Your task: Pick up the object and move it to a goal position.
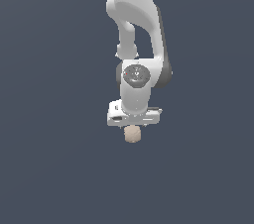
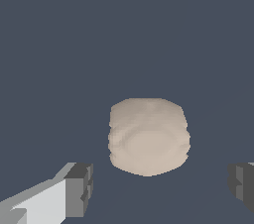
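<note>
The white robot gripper (image 1: 133, 128) hung directly above the small, matte beige-tan rounded lump (image 2: 148, 136) on the dark grey table (image 1: 49, 168), jaws spread wide either side, holding nothing. Grasping, lifting and carrying all remained.

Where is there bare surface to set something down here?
Bare dark grey surface lies on every side of the small beige rounded lump. Only the spot under the white arm's open end effector is crowded, its fingers flanking the lump with gaps.
</note>
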Tool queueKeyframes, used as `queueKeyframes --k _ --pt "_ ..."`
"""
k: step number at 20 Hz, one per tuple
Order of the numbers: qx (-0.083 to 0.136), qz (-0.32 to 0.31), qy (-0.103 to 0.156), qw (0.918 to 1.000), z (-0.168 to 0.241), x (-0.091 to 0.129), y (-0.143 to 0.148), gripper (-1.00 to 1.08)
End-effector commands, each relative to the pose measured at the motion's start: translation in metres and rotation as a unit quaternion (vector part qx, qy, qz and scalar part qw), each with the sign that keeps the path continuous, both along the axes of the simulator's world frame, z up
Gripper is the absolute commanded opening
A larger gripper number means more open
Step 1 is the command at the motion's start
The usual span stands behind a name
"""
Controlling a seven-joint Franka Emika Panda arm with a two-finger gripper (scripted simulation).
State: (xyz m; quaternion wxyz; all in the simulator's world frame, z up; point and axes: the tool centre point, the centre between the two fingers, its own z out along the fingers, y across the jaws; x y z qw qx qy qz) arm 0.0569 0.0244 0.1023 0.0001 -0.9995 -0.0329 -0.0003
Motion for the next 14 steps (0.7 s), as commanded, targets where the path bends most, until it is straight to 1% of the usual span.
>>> queueKeyframes --k 1,9,14 --pt "0.0 0.001 0.0 1.0 -0.006 0.004 0.0 1.0" --pt "0.0 0.001 0.001 1.0 -0.012 0.006 0.001 1.0" --pt "0.0 0.001 0.001 1.0 -0.029 0.006 0.001 1.0"
